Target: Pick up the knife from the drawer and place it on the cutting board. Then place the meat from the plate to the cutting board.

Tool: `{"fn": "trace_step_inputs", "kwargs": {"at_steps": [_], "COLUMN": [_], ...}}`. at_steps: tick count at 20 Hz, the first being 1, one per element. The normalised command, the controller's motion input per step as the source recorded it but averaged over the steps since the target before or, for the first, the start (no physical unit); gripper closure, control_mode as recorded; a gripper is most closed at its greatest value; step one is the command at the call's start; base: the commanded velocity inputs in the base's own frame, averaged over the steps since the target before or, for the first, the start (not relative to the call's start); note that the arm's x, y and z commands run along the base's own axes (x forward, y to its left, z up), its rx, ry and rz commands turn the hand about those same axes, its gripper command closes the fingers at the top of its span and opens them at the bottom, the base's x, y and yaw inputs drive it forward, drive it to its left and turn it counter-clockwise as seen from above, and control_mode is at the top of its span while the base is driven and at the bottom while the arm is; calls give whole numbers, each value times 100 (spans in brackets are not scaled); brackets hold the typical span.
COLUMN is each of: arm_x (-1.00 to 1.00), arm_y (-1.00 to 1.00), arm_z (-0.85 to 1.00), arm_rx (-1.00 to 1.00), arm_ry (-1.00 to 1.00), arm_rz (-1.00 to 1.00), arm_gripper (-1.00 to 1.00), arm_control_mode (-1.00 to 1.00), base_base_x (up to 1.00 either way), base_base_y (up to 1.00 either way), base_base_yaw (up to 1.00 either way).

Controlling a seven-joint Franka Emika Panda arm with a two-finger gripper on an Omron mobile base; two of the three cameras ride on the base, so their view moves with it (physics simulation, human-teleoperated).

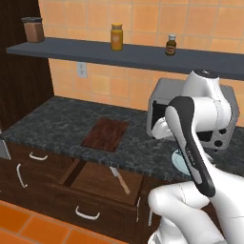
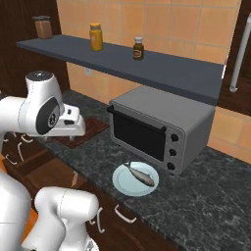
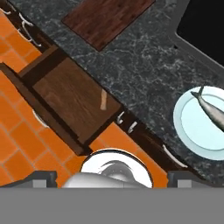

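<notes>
Dark little finger tips of the gripper [image 3: 112,177] poke up far apart at the bottom of the hand view, so the jaws are spread wide and hold nothing. The hand hangs high above the floor and the counter edge. In the right base view the gripper [image 2: 73,139] sits over the near end of the cutting board [image 2: 81,131], not touching it.

Below the hand is the drawer [image 3: 72,98], pulled out over the orange floor. Its wood bottom shows. The knife [image 3: 103,99] lies inside, close to the counter edge (only its tan handle peeks out in the hand view). From the left base view you can see more of the knife [image 1: 120,180], blade toward the counter and handle toward the drawer front.

On the dark stone counter [image 1: 57,125] the cutting board [image 1: 106,135] lies flat and bare, just behind the open drawer.

Farther right is the plate [image 2: 136,180], pale blue and round. The meat [image 2: 141,174], a thin silver fish, lies across it. The plate sits just in front of the grey toaster oven [image 2: 162,130].

Up on the shelf [image 2: 147,68] stand three jars.
</notes>
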Motion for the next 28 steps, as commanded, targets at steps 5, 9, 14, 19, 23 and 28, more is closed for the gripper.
{"fn": "trace_step_inputs", "kwargs": {"at_steps": [5,9,14,19,23,28], "arm_x": [9,8,43,24,0,3], "arm_y": [96,98,99,69,25,15], "arm_z": [-45,-93,-100,-73,-55,-61], "arm_rx": [0,0,0,0,-5,-12], "arm_ry": [1,3,10,18,7,-1], "arm_rz": [9,7,19,19,19,11], "arm_gripper": [-100,-100,-100,-100,-100,-100], "arm_control_mode": [-100,-100,-100,-100,-100,-100], "base_base_x": [0,0,0,0,0,0], "base_base_y": [0,0,0,0,0,0], "base_base_yaw": [0,0,0,0,0,0]}}
